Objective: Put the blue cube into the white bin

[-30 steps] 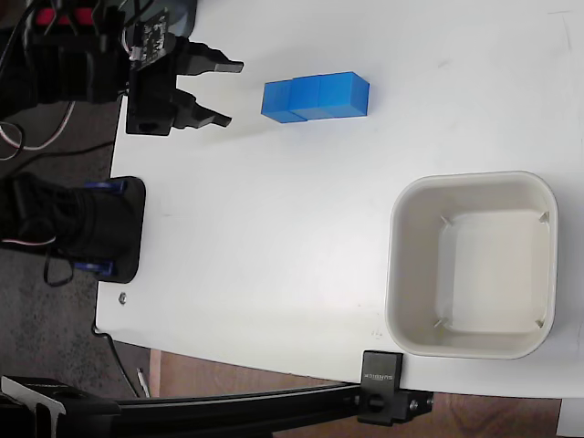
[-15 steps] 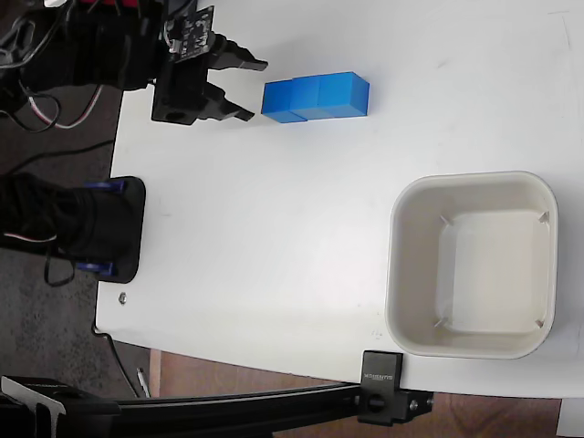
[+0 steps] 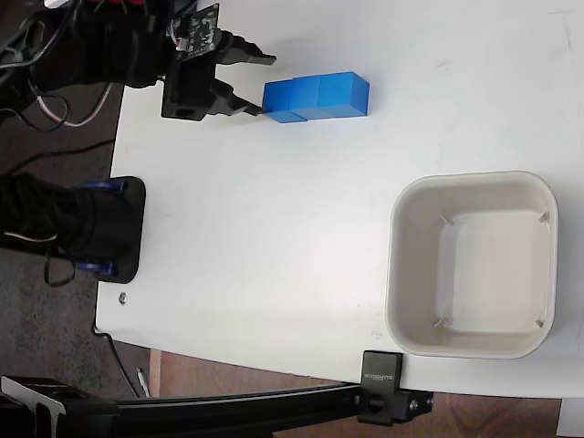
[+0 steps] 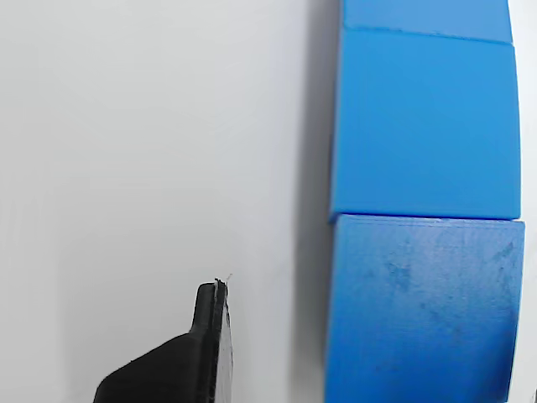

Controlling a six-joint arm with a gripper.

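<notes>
Cubes: matte blue cube (image 3: 279, 100) heads a touching row.
Bin: white bin (image 3: 473, 265), rounded, glossy.
Tool: tool (image 3: 263, 84) parted, empty, fingertips beside the cube.

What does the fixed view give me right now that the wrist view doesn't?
Only the fixed view shows the white bin, empty, far from the cubes, plus the whole open gripper at the row's left end. Only the wrist view shows the seams between cubes close up, with one fingertip clear of them. Both show the blue cube row on the table.
</notes>
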